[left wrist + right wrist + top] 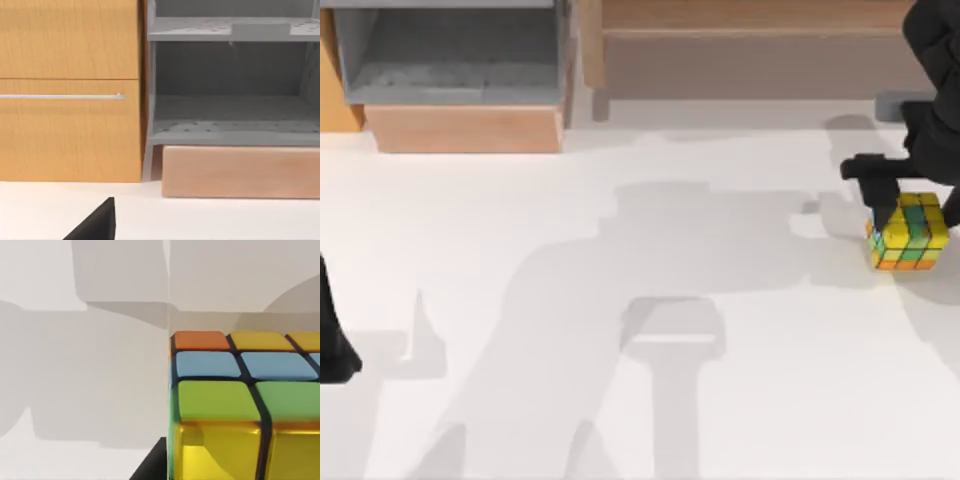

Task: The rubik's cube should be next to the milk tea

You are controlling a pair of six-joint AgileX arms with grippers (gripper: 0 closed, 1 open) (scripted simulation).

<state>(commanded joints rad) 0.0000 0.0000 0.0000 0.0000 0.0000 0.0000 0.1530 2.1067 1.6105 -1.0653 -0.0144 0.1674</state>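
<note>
**Cube at the right edge of the table, right arm over it**

In the top view the rubik's cube (908, 234) sits on the white table (620, 300) far to the right of the frame, a little above mid-height. Its top shows yellow and green squares with dark grid lines; the side facing the bottom of the frame shows green and orange.

The right gripper (910, 195) is directly at the cube, coming in from the upper right corner of the frame. Dark finger parts overlap the cube's upper and left edges, but whether they are pressing on it or merely standing beside it cannot be told. The right wrist view looks close onto the cube (240, 405): an orange and yellow row, then blue, then green, then glossy yellow, with the white tabletop beyond.

The left arm (332, 340) is parked at the left edge of the top view, below mid-height. Its wrist view faces a wooden cabinet (70, 90) with a slim metal handle (62, 96), and beside it a grey shelf unit (232, 85) standing on a pale wooden block (240, 171). In the top view that shelf unit (450, 50) lies in the upper left of the frame.
</note>
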